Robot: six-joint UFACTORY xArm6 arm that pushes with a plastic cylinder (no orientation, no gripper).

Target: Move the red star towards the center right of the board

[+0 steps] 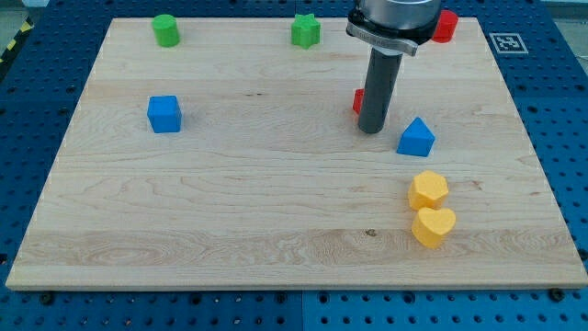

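Camera view: red star [357, 101] (mostly hidden) touching my tip [371, 131], on its left.

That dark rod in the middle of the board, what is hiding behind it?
A small red block peeks out at the view's left of the dark rod; most of it is covered, so its shape cannot be made out. My tip rests on the wooden board beside it.

Count on the surface [276, 202]: eight blocks.

Green, two: one cylinder [165, 29], one star [306, 30].
Blue, two: one cube [164, 114], one triangular block [416, 137].
Yellow, two: one hexagon [428, 190], one heart [434, 226].
Red, two: both partly hidden, one [357, 101] behind the rod, one [446, 25] at the view's top; shapes undetermined.
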